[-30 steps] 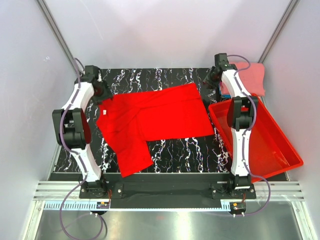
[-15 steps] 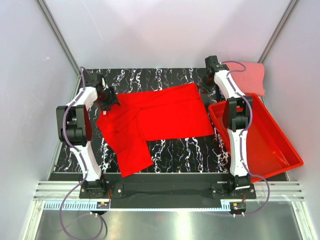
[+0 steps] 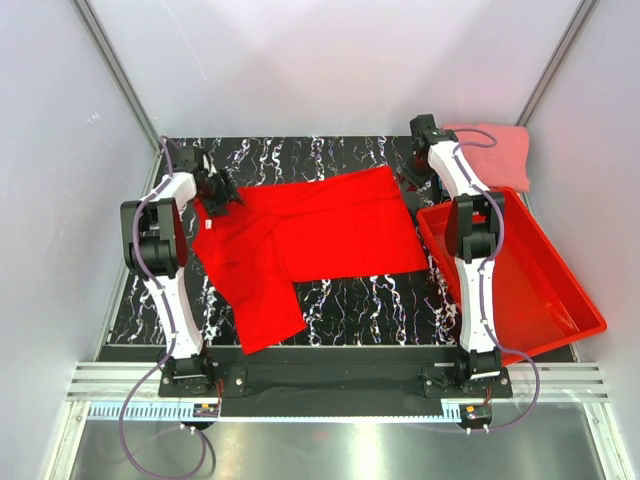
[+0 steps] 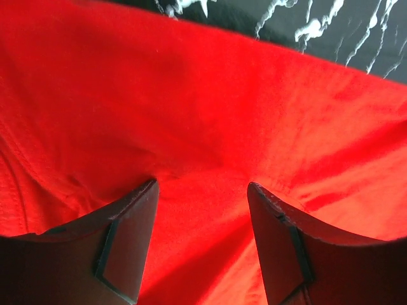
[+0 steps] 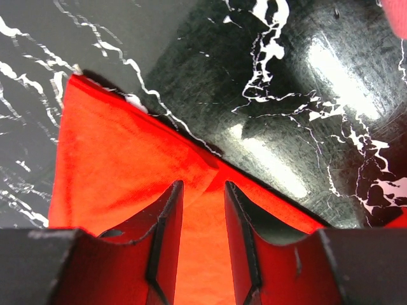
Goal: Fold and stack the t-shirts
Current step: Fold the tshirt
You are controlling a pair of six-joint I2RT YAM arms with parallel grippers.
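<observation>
Grasping step: left gripper [image 4: 202,185] gapes wide on the red shirt [image 3: 320,235], upper left; right gripper [image 5: 203,184] sits narrow astride its upper-right hem, grip unclear; next, pinch both corners and fold

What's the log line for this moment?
left pincer: open, on red shirt | right pincer: open, at its far edge

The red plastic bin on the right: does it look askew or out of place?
Yes. The rigid red rectangular bin sits turned at an angle to the edges of the black marbled table, not square with them.
</observation>
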